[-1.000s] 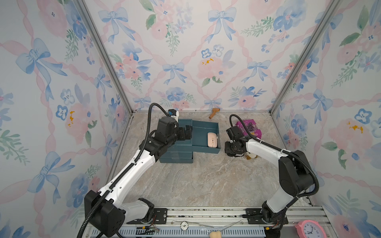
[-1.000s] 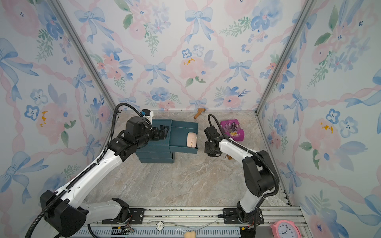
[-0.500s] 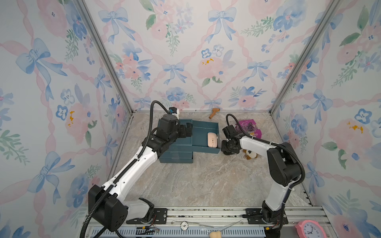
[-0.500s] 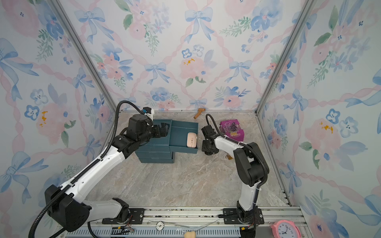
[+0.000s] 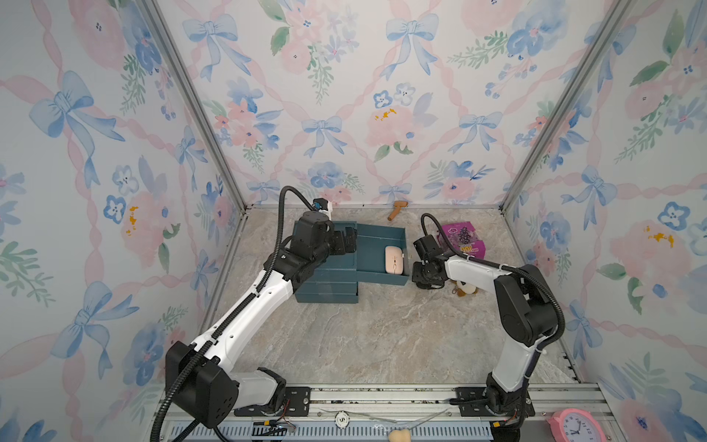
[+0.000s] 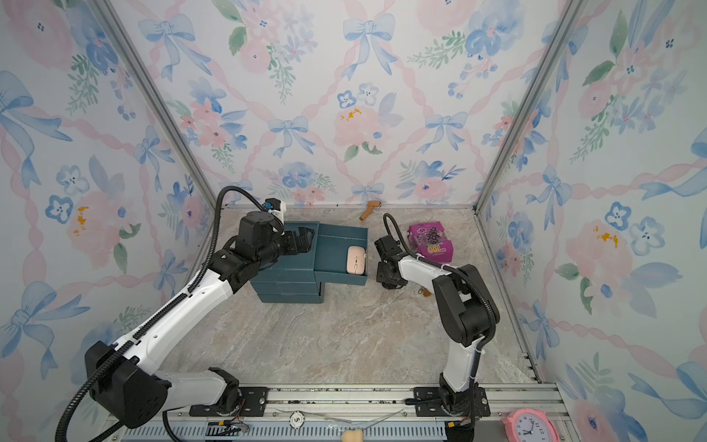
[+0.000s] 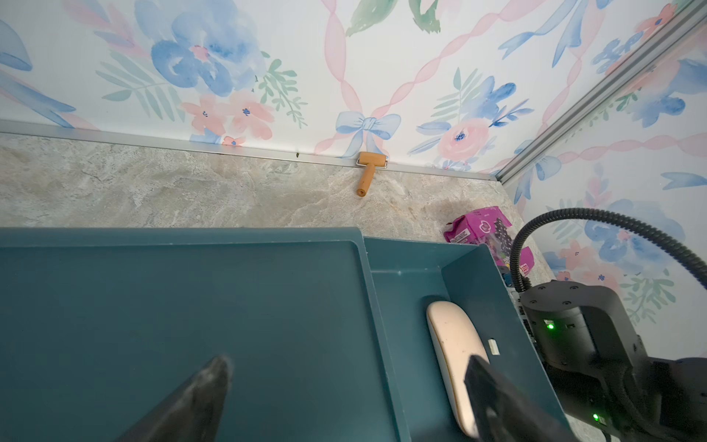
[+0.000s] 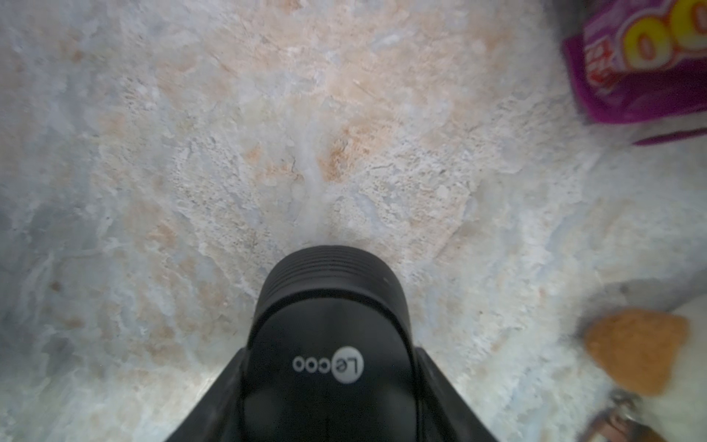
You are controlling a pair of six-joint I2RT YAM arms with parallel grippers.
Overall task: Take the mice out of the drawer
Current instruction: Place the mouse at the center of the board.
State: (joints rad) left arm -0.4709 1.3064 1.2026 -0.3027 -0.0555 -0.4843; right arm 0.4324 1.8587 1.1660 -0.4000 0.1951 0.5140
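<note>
- Right wrist view, lower centre: right gripper (image 8: pixel 331 386) clamped on a matte black oval mouse (image 8: pixel 329 306), out over the marble tabletop (image 8: pixel 229 153).
- In a top view, centre: pale pink oval mouse (image 5: pixel 394 259) lies in the open teal drawer (image 5: pixel 380 229), still to be taken out.
- Left gripper (image 7: pixel 348 363): fingers apart, empty.

The left arm (image 5: pixel 264 296) and right arm (image 5: pixel 470 271) are built of white link shells joined by black joint housings. A black corrugated cable (image 5: pixel 285 199) is looped off each wrist. Black bases (image 5: pixel 202 386) are bolted to the rail (image 5: pixel 382 394) at six o'clock. Screws (image 7: pixel 565 303) and green lights (image 7: pixel 550 325) are seen on the right wrist housing (image 7: pixel 581 336). Dark tapered fingers (image 7: pixel 206 390) are fitted to the left end effector (image 7: pixel 348 363).
</note>
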